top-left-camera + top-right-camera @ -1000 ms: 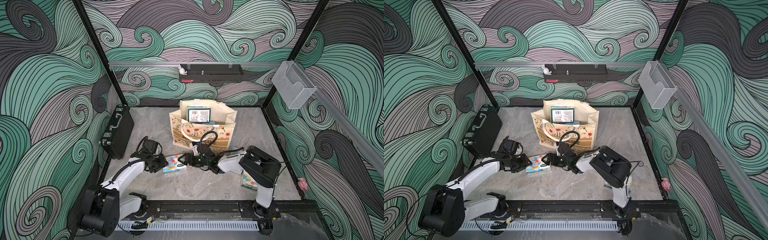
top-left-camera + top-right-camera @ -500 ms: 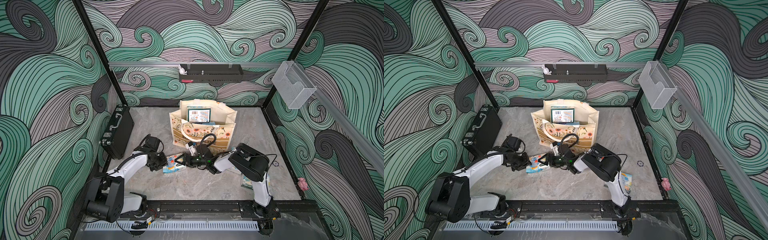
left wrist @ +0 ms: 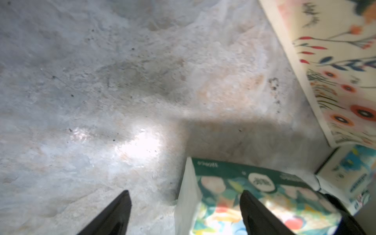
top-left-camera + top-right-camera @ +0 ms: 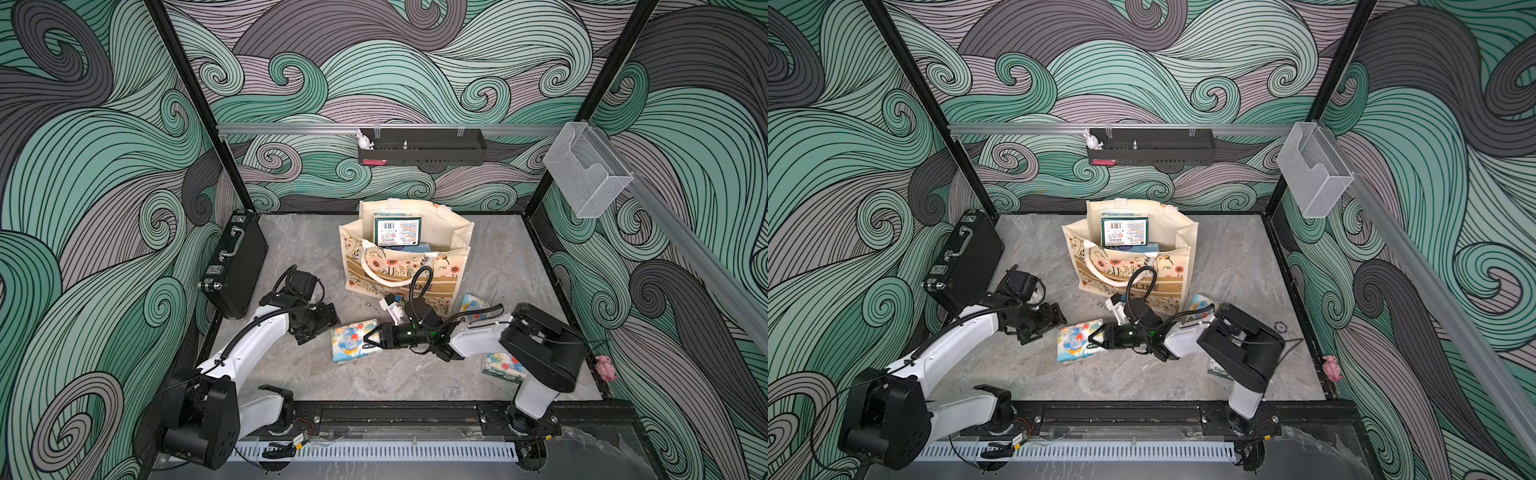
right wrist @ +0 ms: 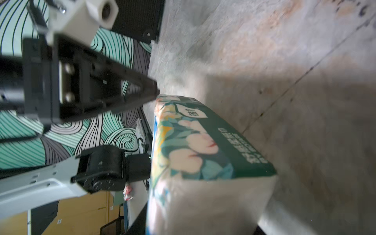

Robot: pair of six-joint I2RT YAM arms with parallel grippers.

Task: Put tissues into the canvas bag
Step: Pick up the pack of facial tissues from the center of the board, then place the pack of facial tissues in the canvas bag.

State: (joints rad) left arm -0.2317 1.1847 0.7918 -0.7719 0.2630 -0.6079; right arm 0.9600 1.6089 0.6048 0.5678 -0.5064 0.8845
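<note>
The left gripper [image 3: 187, 205] has its two black fingers [image 3: 120, 211] spread wide and holds nothing. One finger hangs over bare table. The other reaches across the top of a soft rectangular tissue pack [image 3: 219, 191], plastic-wrapped with a bright cartoon print and a dark green side. Whether that finger rests on the wrapper cannot be told.

This tissue pack is held up off the grey stone-patterned table [image 4: 374, 382], between the two grippers. It is in front of the canvas bag and not in it.

The right gripper [image 4: 369, 338] meets the opposite end of the pack, and its jaws are narrowed to a wedge at that edge. In the right wrist view the pack fills the space ahead of the camera, and the jaws already pinch it.

The cream canvas bag [image 4: 399, 266], with an orange floral print and a tan band, stands upright and open near the middle of the table. A dark green pack [image 4: 397, 230] with a white label stands inside it against the back wall.

Two more printed packs are outside on the table. One [image 4: 473, 305] is just beside the bag's lower corner, and the other [image 4: 500, 368] is partly hidden under the right arm.
</note>
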